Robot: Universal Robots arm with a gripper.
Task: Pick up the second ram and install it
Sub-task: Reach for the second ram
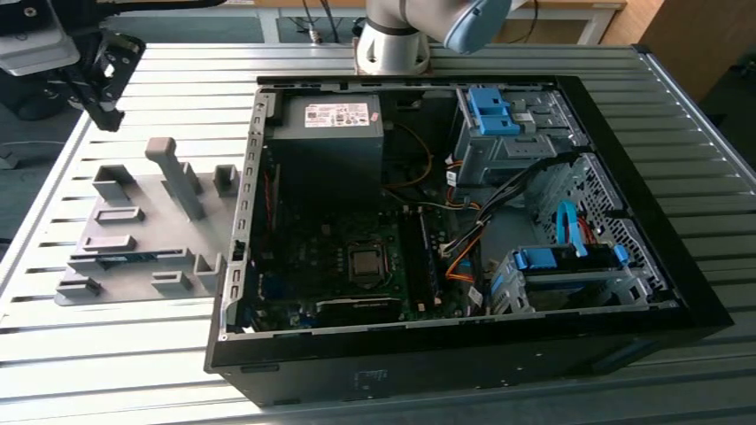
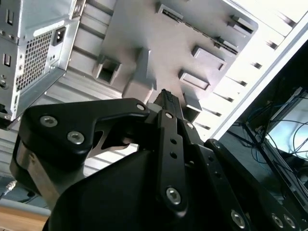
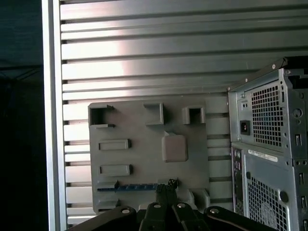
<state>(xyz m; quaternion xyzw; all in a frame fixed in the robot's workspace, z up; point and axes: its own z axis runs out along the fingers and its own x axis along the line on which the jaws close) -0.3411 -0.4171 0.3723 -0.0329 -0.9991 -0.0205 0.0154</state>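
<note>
Far at the exterior view's left, the gripper [image 1: 109, 118] hangs pointing down over the table [image 1: 177, 97], its fingers pressed together and empty. Below it, the second ram [image 1: 136, 257] lies in the grey holder tray [image 1: 142, 204], left of the open computer case [image 1: 473, 376].

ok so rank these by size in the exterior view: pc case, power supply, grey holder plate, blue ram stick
Largest to smallest:
1. pc case
2. grey holder plate
3. power supply
4. blue ram stick

The exterior view looks steeply down on the case [image 1: 413, 376] and holder tray [image 1: 159, 232]. Both wrist views face that tray [image 3: 139, 154] [image 2: 144, 29] closely.
</note>
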